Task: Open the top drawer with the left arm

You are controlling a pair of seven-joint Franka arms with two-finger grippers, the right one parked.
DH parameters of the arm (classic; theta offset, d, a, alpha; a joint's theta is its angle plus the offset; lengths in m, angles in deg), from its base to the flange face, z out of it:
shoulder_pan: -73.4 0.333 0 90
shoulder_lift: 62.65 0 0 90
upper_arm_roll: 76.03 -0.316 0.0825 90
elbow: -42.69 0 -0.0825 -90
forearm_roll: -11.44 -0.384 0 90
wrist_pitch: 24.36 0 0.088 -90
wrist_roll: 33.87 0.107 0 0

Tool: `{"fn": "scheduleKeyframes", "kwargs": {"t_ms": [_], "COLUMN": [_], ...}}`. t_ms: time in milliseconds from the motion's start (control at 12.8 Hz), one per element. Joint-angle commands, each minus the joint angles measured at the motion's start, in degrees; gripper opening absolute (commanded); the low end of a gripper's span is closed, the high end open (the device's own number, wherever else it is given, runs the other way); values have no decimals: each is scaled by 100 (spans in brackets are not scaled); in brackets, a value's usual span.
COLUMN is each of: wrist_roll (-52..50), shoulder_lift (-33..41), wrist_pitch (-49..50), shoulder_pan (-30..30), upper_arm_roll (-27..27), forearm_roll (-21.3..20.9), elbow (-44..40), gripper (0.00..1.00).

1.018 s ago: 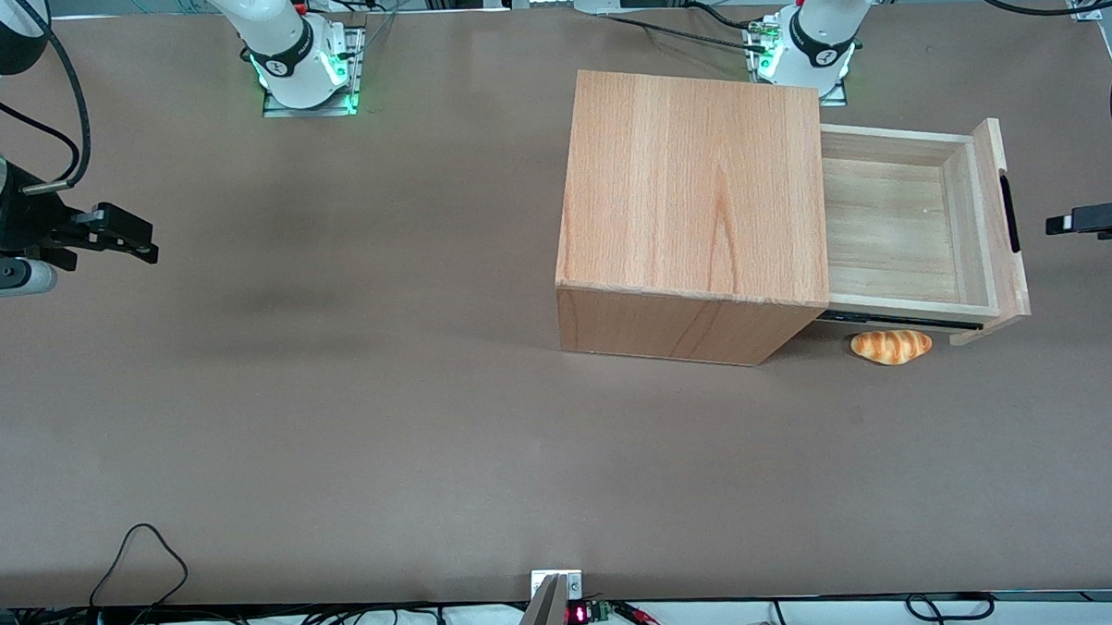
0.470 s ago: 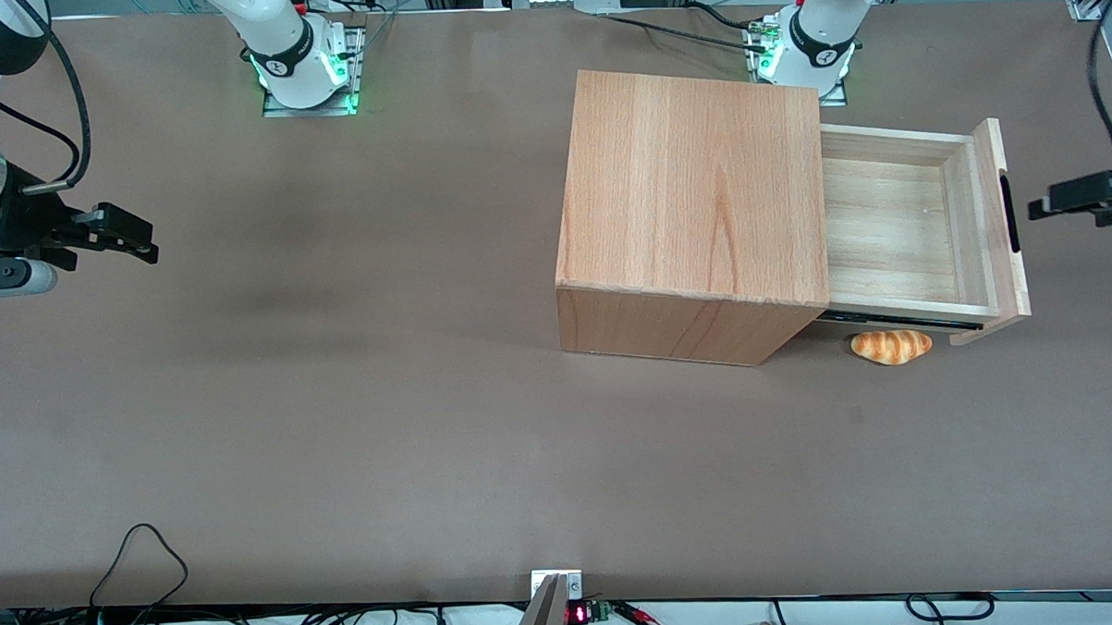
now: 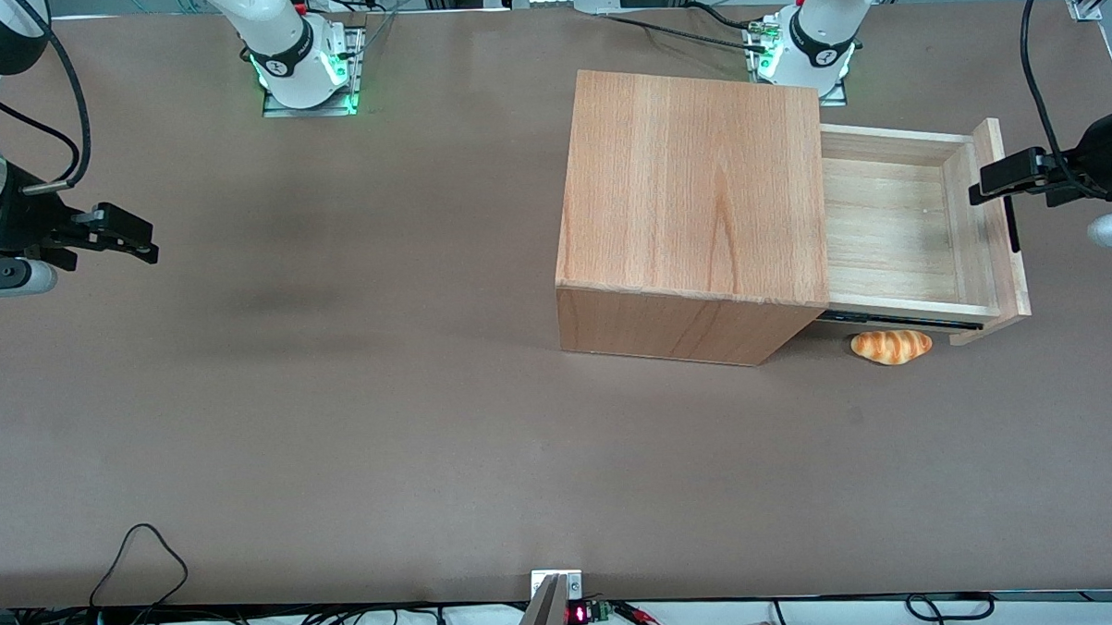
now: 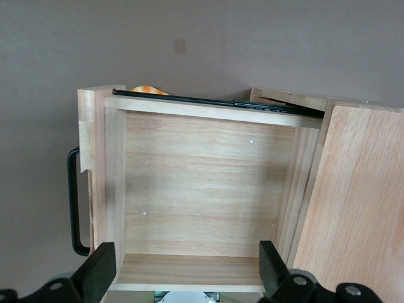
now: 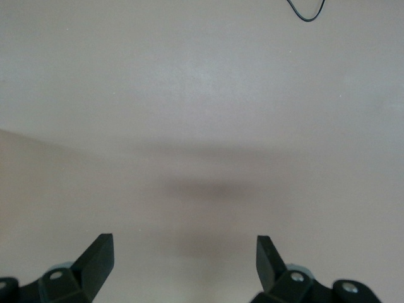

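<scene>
The top drawer (image 3: 895,231) stands pulled far out of the wooden cabinet (image 3: 696,206), its light-wood tray bare inside. A long black bar handle (image 3: 1013,227) runs along its front panel. The left arm's gripper (image 3: 982,189) hangs above that front panel and handle, touching neither. In the left wrist view the gripper (image 4: 183,262) is open: its two black fingers (image 4: 101,268) stand wide apart with nothing between them, looking down into the drawer (image 4: 202,183), with the handle (image 4: 74,202) and the cabinet top (image 4: 360,208) beside it.
A bread roll (image 3: 891,346) lies on the brown table just under the open drawer's side rail, nearer the front camera; its tip shows as the roll (image 4: 149,90) in the wrist view. Both arm bases (image 3: 810,49) stand at the table's back edge.
The left gripper has come in from the working arm's end of the table and now sits over the drawer's front panel. The drawer has not moved.
</scene>
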Motion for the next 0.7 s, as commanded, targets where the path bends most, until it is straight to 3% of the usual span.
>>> {"fn": "scheduleKeyframes", "kwargs": {"t_ms": [0, 235, 470, 627], "wrist_roll": [69, 78, 296, 394], "shoulder_lift": [348, 716, 1006, 1191], "wrist_pitch": [6, -300, -713, -978], "shoulder_pan": [-1431, -1865, -2533, -2508], "upper_arm_roll": [-1586, -2099, -2996, -3007], "forearm_roll": [-78, -69, 106, 133], "elbow": [196, 642, 1108, 1478], "gripper": [100, 100, 100, 100]}}
